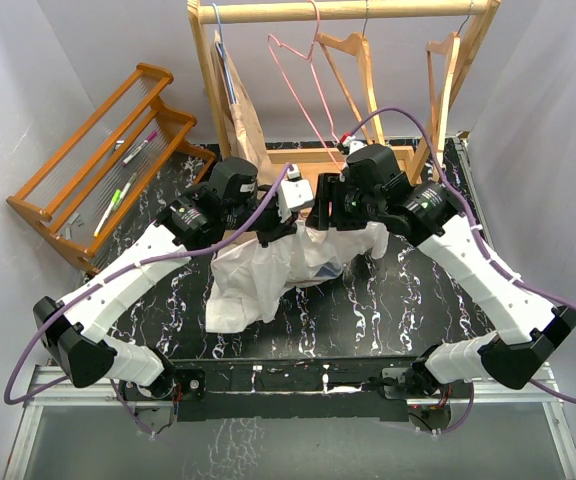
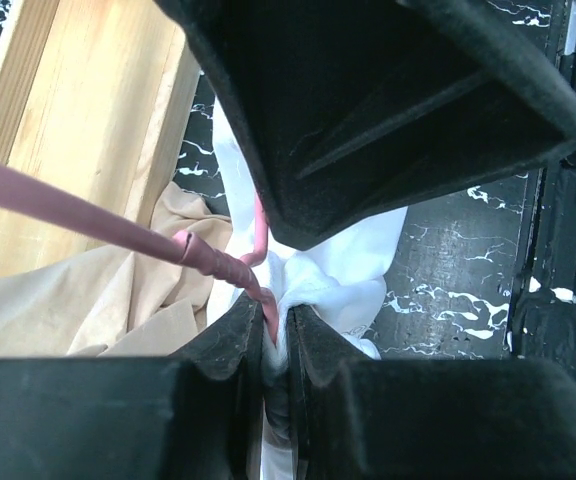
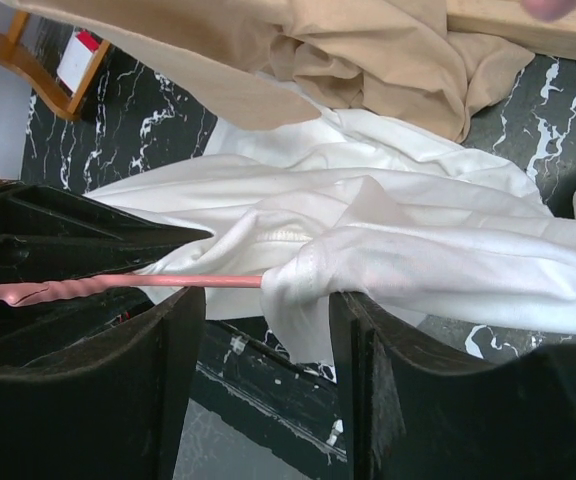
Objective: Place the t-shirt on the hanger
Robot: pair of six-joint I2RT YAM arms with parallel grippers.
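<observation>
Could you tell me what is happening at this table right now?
The robot is putting a white t-shirt onto a pink hanger. The left gripper is shut on the hanger's wire, with cloth bunched against it. The right gripper stands open astride the fold where the wire enters the shirt. Most of the shirt hangs in folds above the table.

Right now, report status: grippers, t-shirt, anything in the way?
Left gripper shut on pink hanger. Right gripper open. Wire enters white t-shirt. Beige garment against it.
</observation>
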